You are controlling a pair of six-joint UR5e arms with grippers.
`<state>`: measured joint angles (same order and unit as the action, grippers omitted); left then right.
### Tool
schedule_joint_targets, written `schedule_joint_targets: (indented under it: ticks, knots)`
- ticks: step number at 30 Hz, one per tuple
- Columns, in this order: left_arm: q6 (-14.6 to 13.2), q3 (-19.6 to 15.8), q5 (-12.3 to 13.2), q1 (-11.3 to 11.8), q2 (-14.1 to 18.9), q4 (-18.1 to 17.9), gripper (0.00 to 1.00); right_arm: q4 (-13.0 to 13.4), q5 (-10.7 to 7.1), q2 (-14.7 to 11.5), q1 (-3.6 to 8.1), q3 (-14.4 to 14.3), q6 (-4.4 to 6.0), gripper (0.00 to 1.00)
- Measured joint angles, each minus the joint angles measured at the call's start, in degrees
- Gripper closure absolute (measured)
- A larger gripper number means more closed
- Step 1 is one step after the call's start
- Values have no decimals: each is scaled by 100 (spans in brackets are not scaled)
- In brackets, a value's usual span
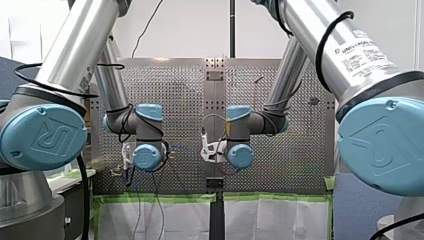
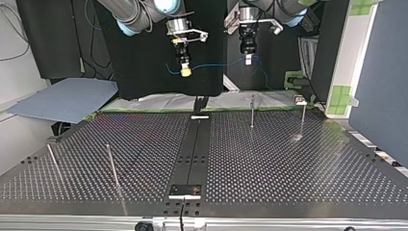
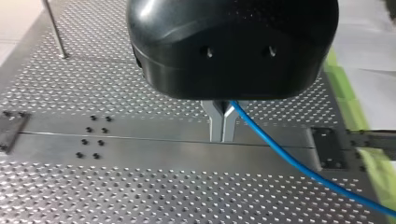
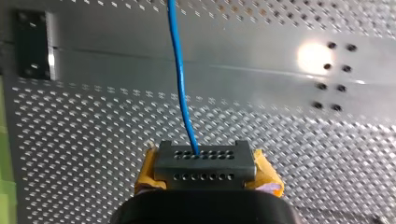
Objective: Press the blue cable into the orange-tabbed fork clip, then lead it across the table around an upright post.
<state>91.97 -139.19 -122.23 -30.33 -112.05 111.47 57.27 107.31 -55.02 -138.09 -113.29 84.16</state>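
Observation:
The blue cable (image 2: 216, 65) hangs in a shallow arc between my two grippers, high above the far edge of the perforated table (image 2: 288, 163). My left gripper (image 2: 248, 60) is at the top view's right. In the left wrist view its metal fingers (image 3: 222, 133) are shut on the cable (image 3: 280, 151), which trails off to one side. My right gripper (image 2: 185, 72), with yellow pads, is shut on the cable (image 4: 180, 79) near its end, and a short tail pokes out beyond it. In the right wrist view the cable runs straight ahead from that gripper (image 4: 204, 161). No orange-tabbed clip shows.
Thin upright posts stand on the table: two at the top view's right (image 2: 252, 113) (image 2: 303, 120) and two at its left (image 2: 113, 166) (image 2: 53, 161). A smooth metal strip (image 2: 192, 144) runs down the middle to a black plate (image 2: 185, 190). A grey-blue sheet (image 2: 67, 98) lies off the table's left.

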Motion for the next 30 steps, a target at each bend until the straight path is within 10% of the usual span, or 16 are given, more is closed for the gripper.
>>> schedule_joint_targets:
  ticks: [17,24,30]
  knots:
    - [-13,-35,11,8,31,297,100,-666,889,941,-917,890,-3,100]
    - [129,-182,149,46,90,150,100,-706,1069,1285,-1002,1004,125,100]
    - [429,-405,204,60,373,-149,100,-798,1257,1101,-982,1093,435,100]
